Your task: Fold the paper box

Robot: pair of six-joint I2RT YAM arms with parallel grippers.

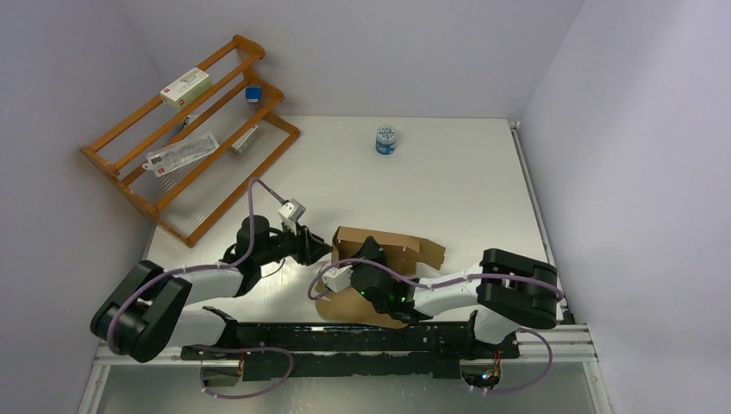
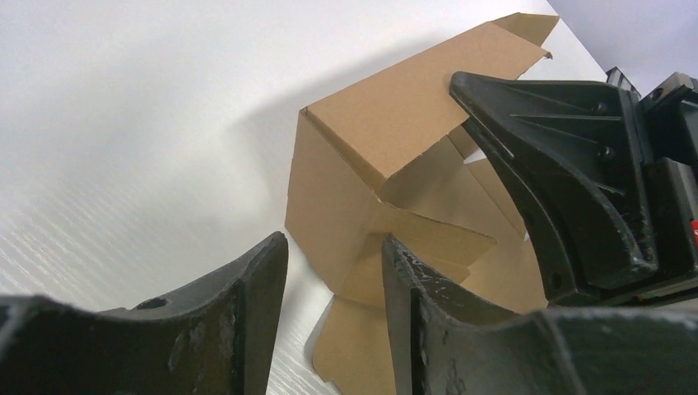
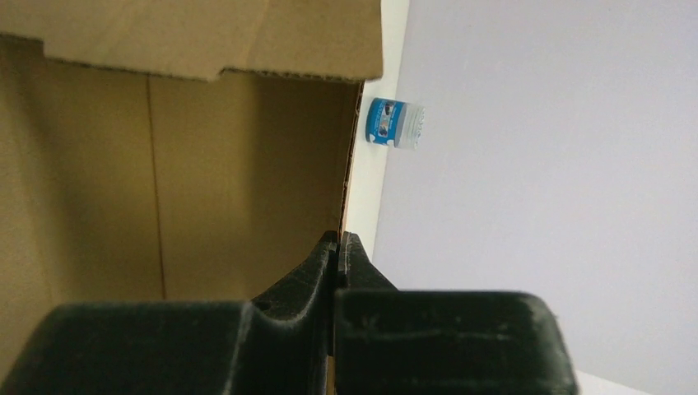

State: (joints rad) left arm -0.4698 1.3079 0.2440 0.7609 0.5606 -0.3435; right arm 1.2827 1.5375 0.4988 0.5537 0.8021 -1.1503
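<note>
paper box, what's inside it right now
Inside the paper box, bare cardboard walls and the right end effector, shut at a wall edge. The right arm covers part of the floor in the top view.

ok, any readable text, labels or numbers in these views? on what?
Nothing legible in any view.
Too small: red print on the white carton on the wooden rack.
Too small: label on the clear packet.
Blurred: print on the blue-and-white jar.
No print visible on the paper box.
</note>
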